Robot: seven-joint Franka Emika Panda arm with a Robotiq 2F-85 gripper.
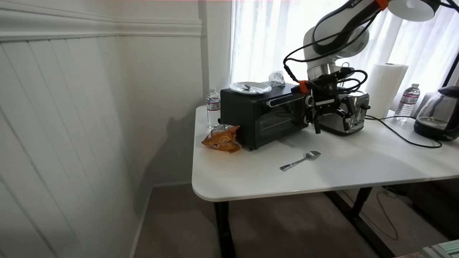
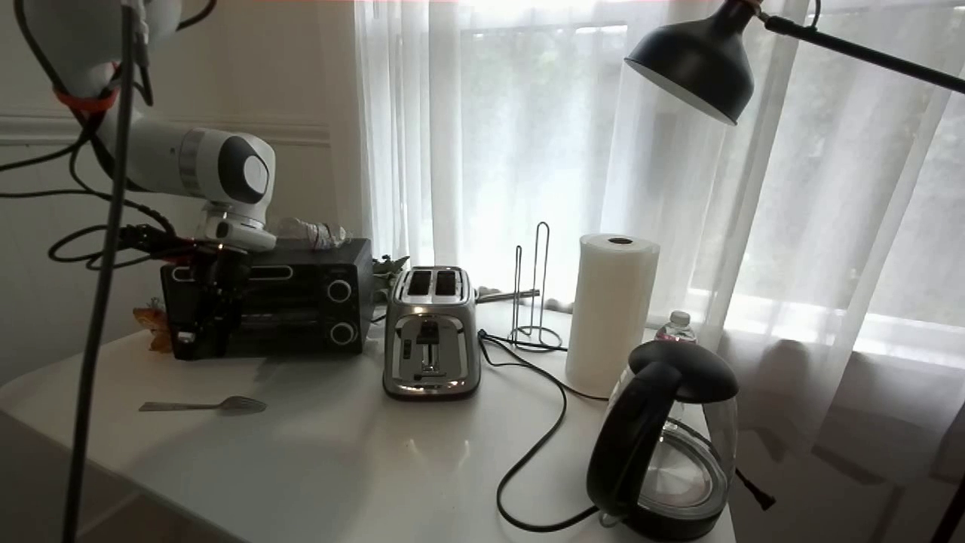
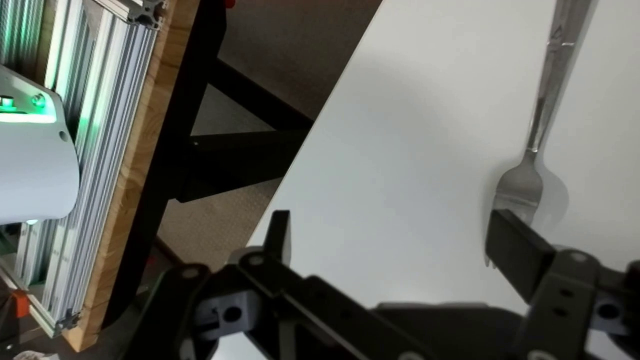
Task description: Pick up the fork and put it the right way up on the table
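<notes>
As the fork is not yet grasped, it is found lying on the table, before the door of the black toaster oven, where a reach from above seems possible; its back is probably upward, so a turning over seems needed. The gripper is held above the table, apart from the fork, and its fingers are spread wide with nothing between them, presumably so that the slender handle can be received

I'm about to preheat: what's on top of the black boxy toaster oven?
A round white plate with a shiny silver utensil on it, plus a crumpled clear plastic item. Anything beneath them is covered.
</notes>
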